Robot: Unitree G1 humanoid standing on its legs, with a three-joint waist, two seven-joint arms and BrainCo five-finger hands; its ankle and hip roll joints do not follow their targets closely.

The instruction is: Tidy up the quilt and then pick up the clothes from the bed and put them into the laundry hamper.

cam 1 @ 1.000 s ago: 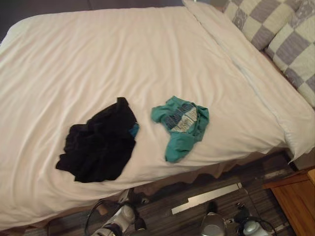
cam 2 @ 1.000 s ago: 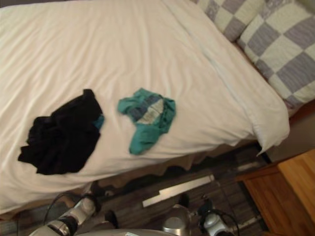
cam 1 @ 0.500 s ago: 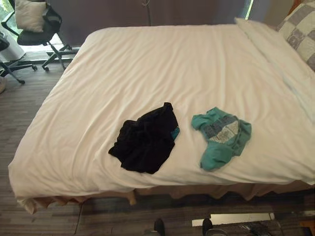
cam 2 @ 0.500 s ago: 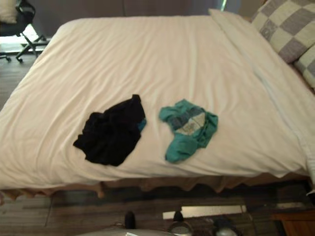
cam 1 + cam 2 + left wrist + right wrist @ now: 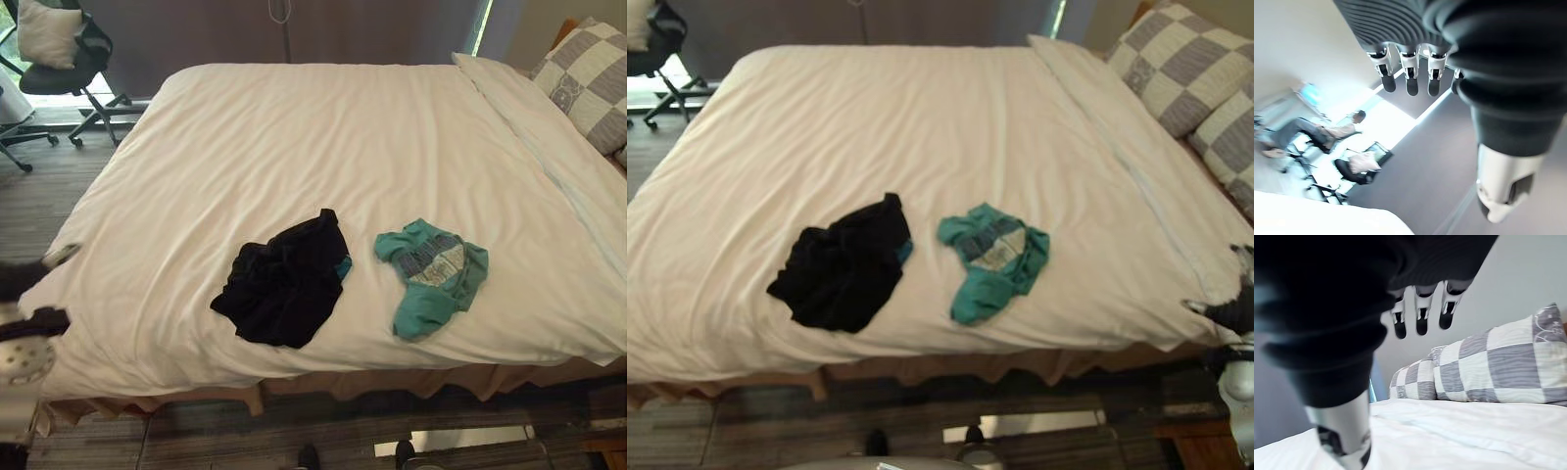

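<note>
left eye view: the white quilt (image 5: 294, 157) lies flat over the bed, with light creases. two garments rest on it near the front edge: black clothes (image 5: 284, 282) in a crumpled heap, and a teal shirt (image 5: 429, 274) bunched just beside them on the right, close together but apart. both lie well clear of the checked pillows (image 5: 1176, 69) at the head of the bed on the right. an office chair (image 5: 64, 69) with a pale cushion stands on the wood floor (image 5: 39, 186) past the far left corner of the bed.

left hand (image 5: 24, 304) hangs at the left front corner of the bed, beside the quilt edge. left wrist view shows its fingers (image 5: 1408, 83) loosely extended and holding nothing.

right hand (image 5: 1234, 304) sits at the right front corner of the quilt. right wrist view shows its fingers (image 5: 1420, 316) relaxed and empty, with the pillows and quilt beyond them.
</note>
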